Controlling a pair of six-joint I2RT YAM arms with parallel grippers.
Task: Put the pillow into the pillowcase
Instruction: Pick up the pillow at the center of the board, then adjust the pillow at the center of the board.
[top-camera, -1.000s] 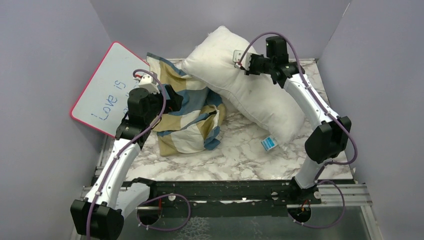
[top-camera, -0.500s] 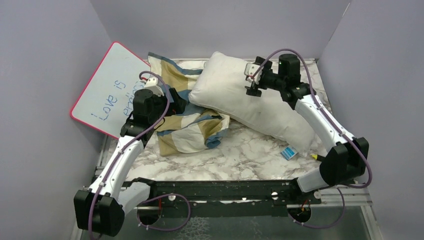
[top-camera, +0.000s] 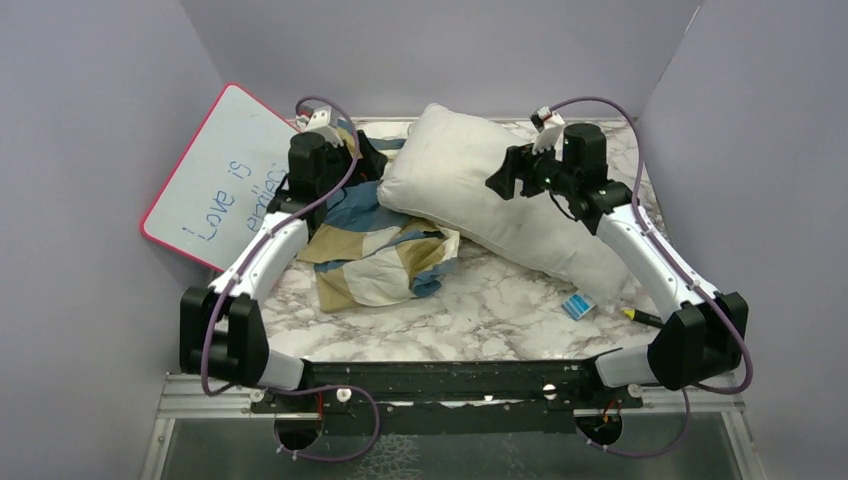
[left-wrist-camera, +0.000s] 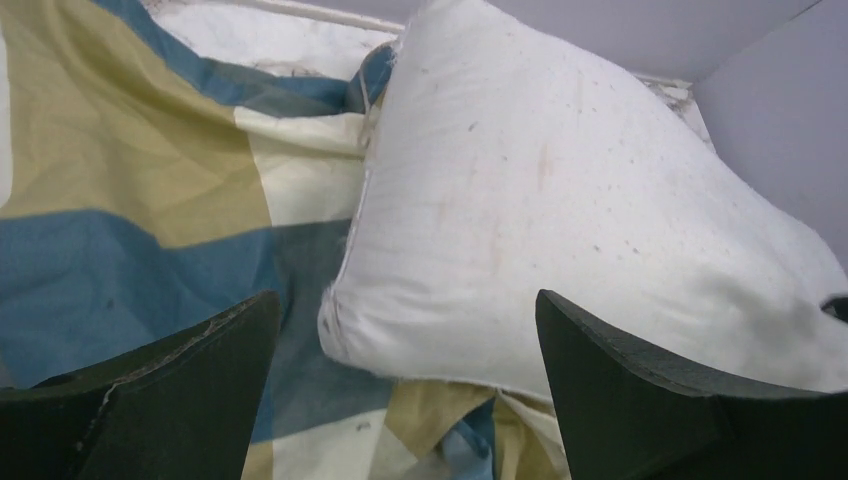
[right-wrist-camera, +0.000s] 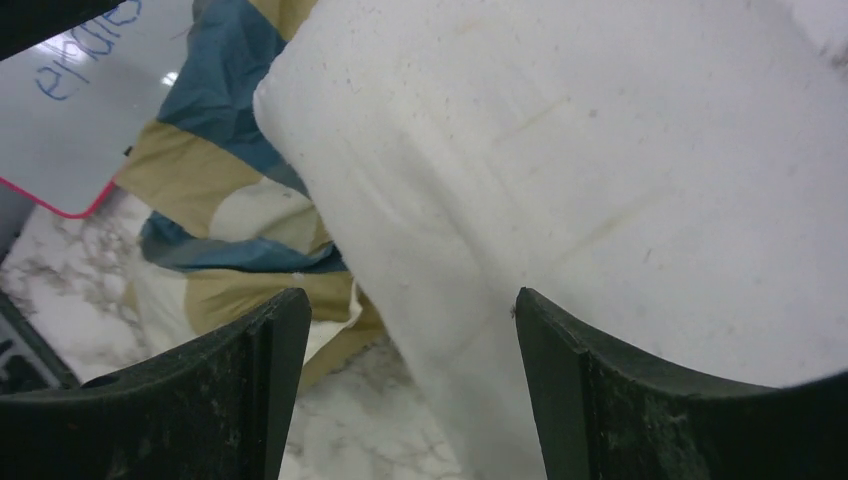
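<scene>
**Whiteboard (top-camera: 215, 170), marker (top-camera: 643, 318) and marbled tabletop (top-camera: 500, 315)**

A whiteboard with a pink rim is propped at a tilt against the left wall (top-camera: 90, 130), with its lower corner at the tabletop's left edge. Blue handwriting is seen on it. "Love is" can be read, and the second line is partly hidden. The tabletop is patterned like white marble with grey veins. A thin dark marker with a yellowish tip is laid near the tabletop's right edge. The space is closed in by plain lilac walls on the left, back and right.

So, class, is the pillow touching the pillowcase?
Touching. The left wrist view shows the pillow with its corner lying directly on the checked pillowcase, with no gap between them.
</scene>
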